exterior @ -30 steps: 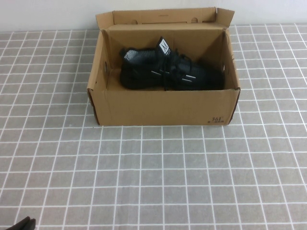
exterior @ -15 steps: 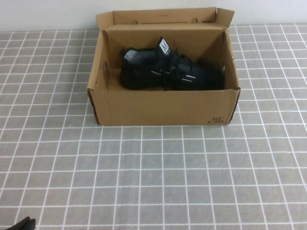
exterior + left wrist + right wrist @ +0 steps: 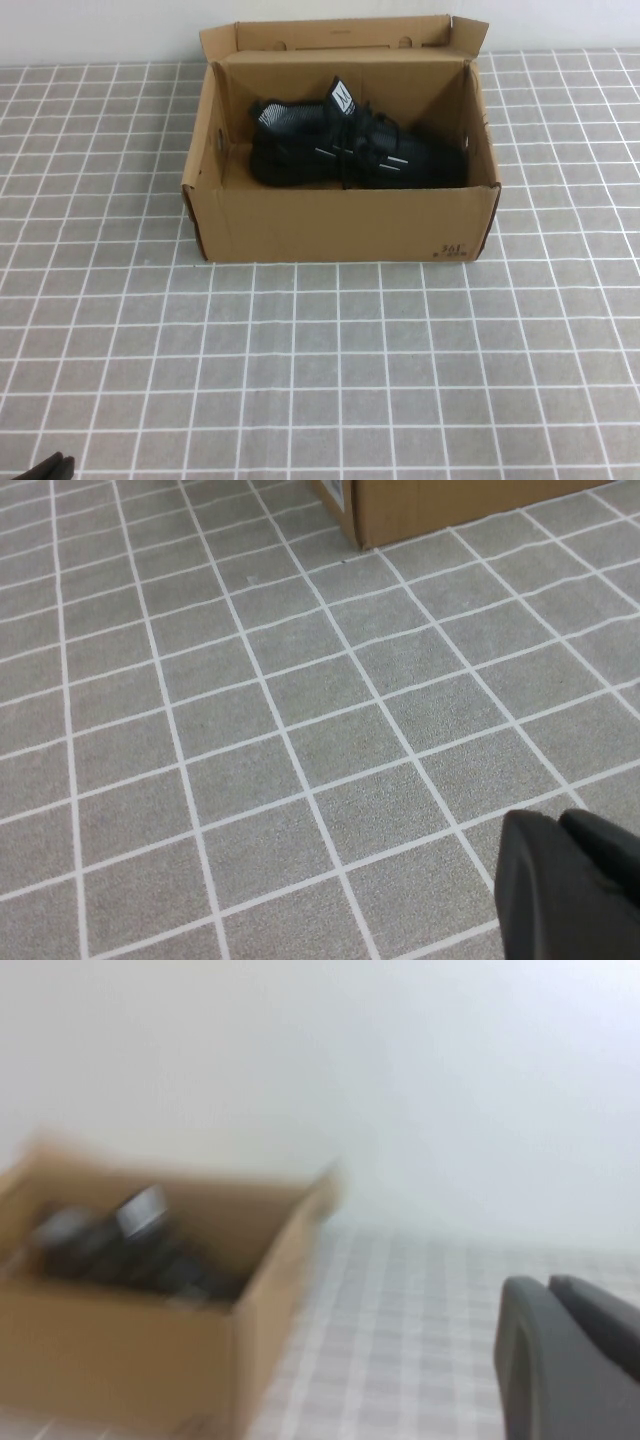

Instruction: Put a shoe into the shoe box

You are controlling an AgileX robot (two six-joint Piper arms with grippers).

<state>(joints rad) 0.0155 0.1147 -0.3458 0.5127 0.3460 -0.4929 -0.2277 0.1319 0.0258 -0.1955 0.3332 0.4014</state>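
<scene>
— Cardboard first: the shoe box (image 3: 340, 225) stands open on the grey tiled table (image 3: 330, 370), lid flap up at the back. Anything changed?

— Nothing in the last second. The shoe (image 3: 350, 150) lies inside, so I judge the job done.

— Your grippers?

— My left gripper (image 3: 560, 880) is pressed together, low by the near left corner. My right gripper (image 3: 560, 1345) is pressed together too, well clear of the box.

— Writing?

— "361" on the front corner; the white tongue label is unreadable.

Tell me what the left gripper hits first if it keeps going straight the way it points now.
Probably the tiled table: the shut left gripper points low across bare tiles, and the shoe box corner lies beyond and off to one side. Depth is unclear.
</scene>
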